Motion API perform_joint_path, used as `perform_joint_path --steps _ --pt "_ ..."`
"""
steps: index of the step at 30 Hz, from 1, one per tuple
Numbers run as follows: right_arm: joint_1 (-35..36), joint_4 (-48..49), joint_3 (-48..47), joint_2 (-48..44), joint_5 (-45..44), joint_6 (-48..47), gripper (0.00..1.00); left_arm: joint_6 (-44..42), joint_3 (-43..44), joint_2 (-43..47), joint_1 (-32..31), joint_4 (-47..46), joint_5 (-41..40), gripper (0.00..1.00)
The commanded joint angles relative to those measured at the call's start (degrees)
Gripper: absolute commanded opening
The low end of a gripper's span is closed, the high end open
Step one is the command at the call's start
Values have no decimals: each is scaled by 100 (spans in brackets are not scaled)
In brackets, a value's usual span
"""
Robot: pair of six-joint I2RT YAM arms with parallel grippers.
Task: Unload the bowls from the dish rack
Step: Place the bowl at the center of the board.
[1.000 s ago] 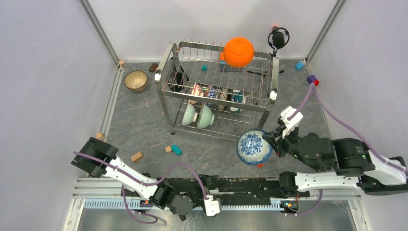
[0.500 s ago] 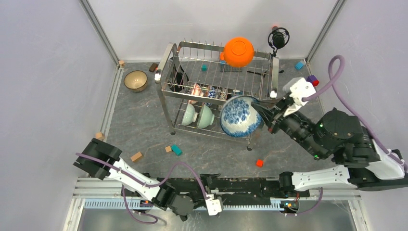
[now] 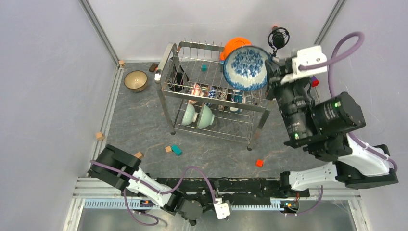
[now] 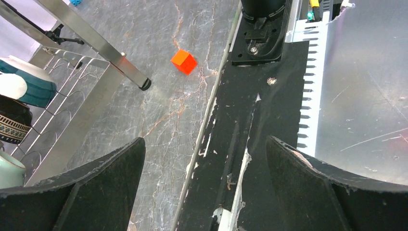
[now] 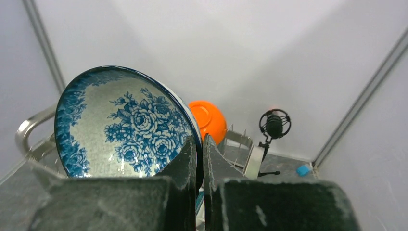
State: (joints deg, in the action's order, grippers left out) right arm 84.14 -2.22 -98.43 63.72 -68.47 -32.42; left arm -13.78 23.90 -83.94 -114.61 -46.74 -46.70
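My right gripper [image 3: 267, 72] is shut on the rim of the blue-and-white patterned bowl [image 3: 245, 67] and holds it tilted, high over the right end of the dish rack [image 3: 169, 60]. In the right wrist view the fingers [image 5: 199, 139] pinch the bowl [image 5: 125, 125]. The orange bowl [image 3: 234, 44] sits on the rack's top tier, partly hidden behind it. Two pale green bowls [image 3: 190, 114] stand on the lower tier and a red-and-white cup behind them. A brown-gold bowl [image 3: 135, 80] sits on the table to the left. My left gripper [image 4: 205, 140] is open and empty over the table's near edge.
A black microphone stand [image 3: 278, 37] is at the back right. A red block [image 3: 260, 163], a teal block [image 3: 176, 150] and wooden blocks [image 3: 139, 155] lie in front of the rack. The rack's front leg [image 4: 96, 43] shows in the left wrist view.
My right arm has lifted the blue-and-white bowl from low in front of the rack, up and back, to above its right end. The left arm has shifted slightly.
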Motion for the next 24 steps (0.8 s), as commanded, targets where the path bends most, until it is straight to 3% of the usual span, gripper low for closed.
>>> perform_joint_path --steps 1,9,15,21,24 --pt "-463 484 -1044 577 5 -591 0 103 311 -237 -35 -707 -231 100" --pt "-2712 80 -765 655 616 1001 0 177 452 -99 -32 -334 -348 100" --pt "-5046 -269 150 27 1308 3176 0 250 593 -17 -38 -11 -348 100" --pt "-6402 18 1572 -443 1317 3952 0 318 575 -26 -44 -81 -467 100" --pt "-7036 -162 2329 -493 1711 4790 0 429 515 -11 -57 -133 -533 100"
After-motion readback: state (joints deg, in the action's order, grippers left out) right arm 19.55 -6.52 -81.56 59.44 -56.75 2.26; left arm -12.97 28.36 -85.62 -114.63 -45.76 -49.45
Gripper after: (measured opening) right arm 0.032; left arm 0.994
